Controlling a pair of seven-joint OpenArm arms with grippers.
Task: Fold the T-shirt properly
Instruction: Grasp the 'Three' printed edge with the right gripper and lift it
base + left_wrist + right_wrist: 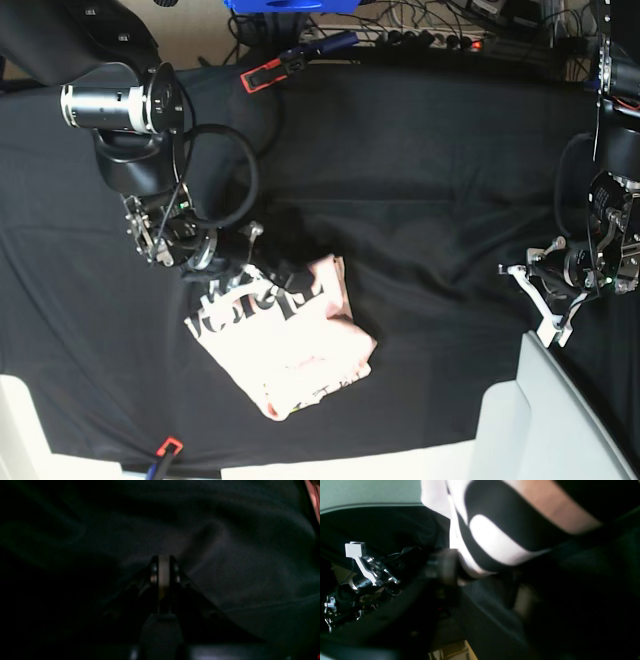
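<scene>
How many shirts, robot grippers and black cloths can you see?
T-shirt: 1
Grippers: 2 (right gripper, left gripper)
Black table cloth: 1
Total: 4

Large black serif letters run across the pink T-shirt, but they are creased and cannot be read as a word.

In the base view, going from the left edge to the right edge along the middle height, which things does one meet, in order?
Right gripper → folded pink T-shirt with black lettering → bare black table cloth → left gripper.
</scene>
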